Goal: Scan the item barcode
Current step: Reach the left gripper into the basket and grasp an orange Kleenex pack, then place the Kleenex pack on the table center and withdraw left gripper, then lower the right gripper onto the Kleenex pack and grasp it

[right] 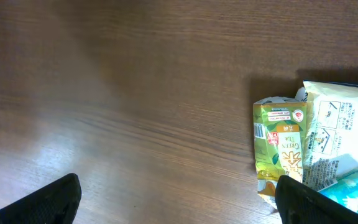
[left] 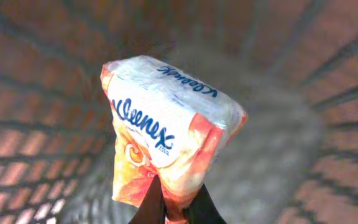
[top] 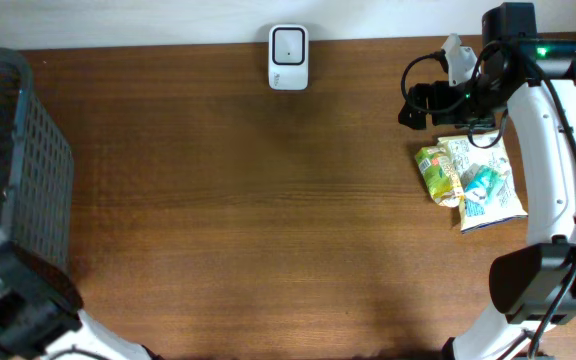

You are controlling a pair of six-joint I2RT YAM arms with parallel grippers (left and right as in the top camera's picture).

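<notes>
Pickup stage, seemingly: left gripper [left: 174,204] clenched on Kleenex pack [left: 166,134], inside basket [top: 40,170] at 9 o'clock. Right gripper [right: 179,202] splayed, empty. Next, likely: lift out, put down mid-table for right gripper to take.

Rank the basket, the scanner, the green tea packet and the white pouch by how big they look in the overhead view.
1. basket, even though the frame edge cuts it off
2. white pouch
3. scanner and green tea packet: too alike to rank
</notes>
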